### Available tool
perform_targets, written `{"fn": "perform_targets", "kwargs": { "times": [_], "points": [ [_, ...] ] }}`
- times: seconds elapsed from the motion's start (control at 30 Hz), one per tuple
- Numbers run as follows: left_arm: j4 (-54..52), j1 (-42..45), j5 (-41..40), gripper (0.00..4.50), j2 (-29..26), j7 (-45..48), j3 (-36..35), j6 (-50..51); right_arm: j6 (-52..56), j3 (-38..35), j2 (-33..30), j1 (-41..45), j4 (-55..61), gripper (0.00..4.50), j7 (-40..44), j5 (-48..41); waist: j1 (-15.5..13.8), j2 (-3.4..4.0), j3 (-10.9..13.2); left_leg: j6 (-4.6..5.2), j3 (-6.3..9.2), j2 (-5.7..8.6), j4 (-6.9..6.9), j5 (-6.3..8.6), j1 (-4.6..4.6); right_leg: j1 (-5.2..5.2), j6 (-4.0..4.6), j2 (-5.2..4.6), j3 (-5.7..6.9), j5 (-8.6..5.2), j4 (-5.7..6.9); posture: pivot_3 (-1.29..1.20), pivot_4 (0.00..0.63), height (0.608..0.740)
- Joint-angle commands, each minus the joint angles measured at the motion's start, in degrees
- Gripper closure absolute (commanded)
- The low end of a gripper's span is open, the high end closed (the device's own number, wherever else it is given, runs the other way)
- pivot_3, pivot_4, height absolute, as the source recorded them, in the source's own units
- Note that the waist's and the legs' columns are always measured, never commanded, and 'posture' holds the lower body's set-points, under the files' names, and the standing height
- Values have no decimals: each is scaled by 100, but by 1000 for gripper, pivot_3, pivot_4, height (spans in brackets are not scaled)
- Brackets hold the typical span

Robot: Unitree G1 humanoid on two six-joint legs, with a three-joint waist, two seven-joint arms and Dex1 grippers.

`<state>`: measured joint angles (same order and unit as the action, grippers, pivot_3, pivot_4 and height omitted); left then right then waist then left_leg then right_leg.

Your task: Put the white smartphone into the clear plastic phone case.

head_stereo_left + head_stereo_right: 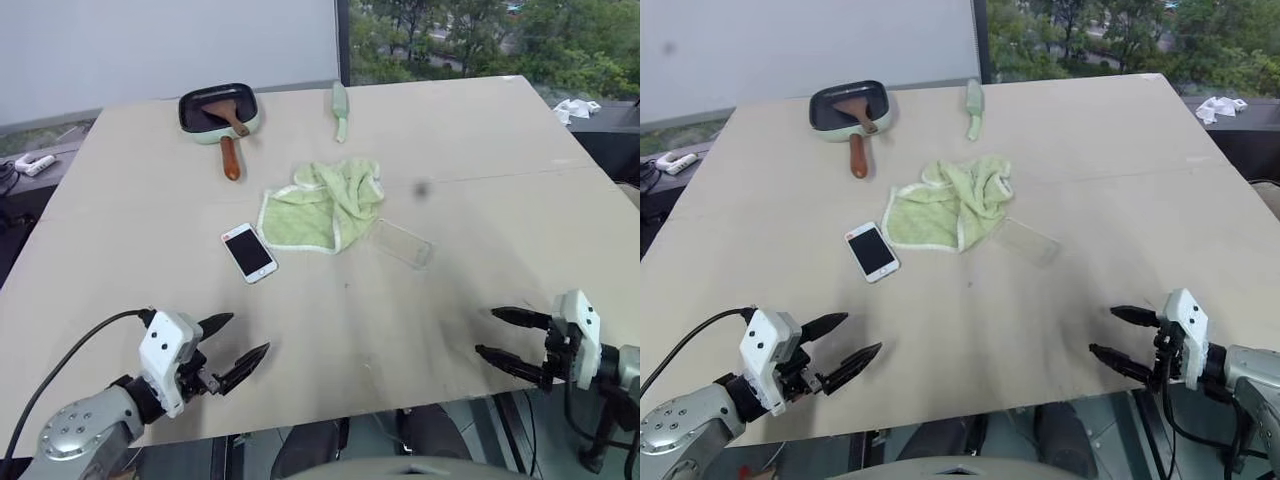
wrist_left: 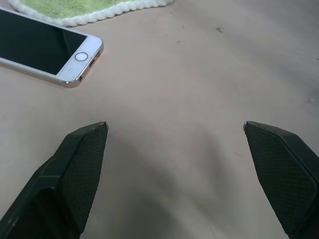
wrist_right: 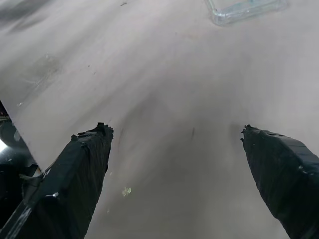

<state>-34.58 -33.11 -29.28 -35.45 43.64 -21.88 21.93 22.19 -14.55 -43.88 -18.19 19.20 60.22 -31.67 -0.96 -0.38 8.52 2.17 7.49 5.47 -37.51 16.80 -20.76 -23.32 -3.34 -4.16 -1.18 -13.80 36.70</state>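
Note:
The white smartphone (image 1: 249,252) lies flat, screen up, on the beige table (image 1: 150,210), just left of a green cloth; the left wrist view shows its home-button end (image 2: 47,47). To the cloth's right lies the clear plastic phone case (image 1: 403,243), and one corner of the case (image 3: 244,9) shows in the right wrist view. My left gripper (image 1: 241,342) hovers open near the table's front edge, below the phone and apart from it. Over the front right edge, my right gripper (image 1: 485,333) stands open and holds nothing.
A crumpled green cloth (image 1: 325,203) sits between phone and case. At the back are a dark pan with a wooden-handled tool (image 1: 219,115) and a pale green utensil (image 1: 340,108). The table's front edge runs just under both grippers.

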Motion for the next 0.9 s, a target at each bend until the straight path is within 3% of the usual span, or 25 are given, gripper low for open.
{"fn": "perform_targets", "kwargs": {
  "times": [0.03,0.67,0.77,0.9],
  "points": [
    [0,-47,-40,40,-47,182,-71,-156,-112,-226,97,29,184,0,-115,-84,-8,-1,1,0,1,0,0,0,-1,0,0,-1,1,0,-1,0,150,740],
    [-218,-352,-79,40,192,165,-121,-254,107,160,266,560,286,0,-595,-16,3,-6,0,1,-1,0,2,1,-4,-3,0,-2,0,0,-2,0,150,740],
    [-232,-123,-259,40,129,114,-318,-170,567,652,390,1438,350,0,-1140,172,14,-8,1,0,-1,0,2,1,-4,-3,0,-2,0,0,-1,0,150,740],
    [-274,549,-591,40,-45,-345,-745,272,1197,1685,1338,3784,-356,0,-2267,921,119,-20,12,-20,-23,-18,-1,-12,5,-17,31,3,7,22,13,0,150,740]
  ]
}}
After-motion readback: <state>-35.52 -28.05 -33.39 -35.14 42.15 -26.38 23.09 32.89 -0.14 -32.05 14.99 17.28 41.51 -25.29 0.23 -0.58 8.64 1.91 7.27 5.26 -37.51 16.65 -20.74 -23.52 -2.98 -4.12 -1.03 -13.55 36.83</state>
